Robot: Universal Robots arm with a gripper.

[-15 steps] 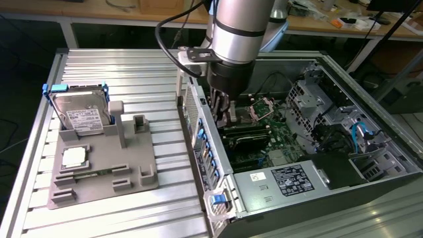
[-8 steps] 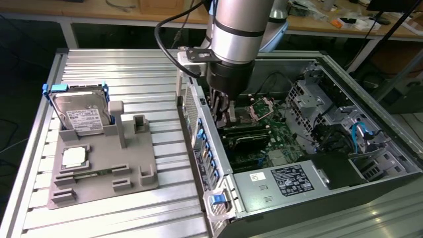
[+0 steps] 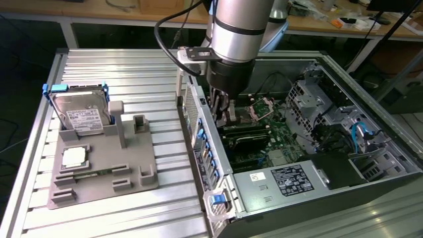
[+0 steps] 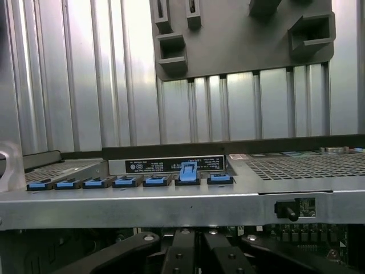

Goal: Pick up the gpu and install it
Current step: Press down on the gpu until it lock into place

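GPU low inside open computer case (jaws' state: shut); ribbed metal table, wooden benches behind.

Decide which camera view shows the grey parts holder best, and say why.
The exterior view: the whole grey parts holder lies on the slatted table, with the hard drive standing in it. The wrist view catches one end of it, with a few pockets.

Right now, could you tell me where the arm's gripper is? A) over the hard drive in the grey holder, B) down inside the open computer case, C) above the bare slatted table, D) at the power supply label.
B: the gripper reaches down into the open computer case, above the motherboard, well away from the hard drive standing in the grey holder.
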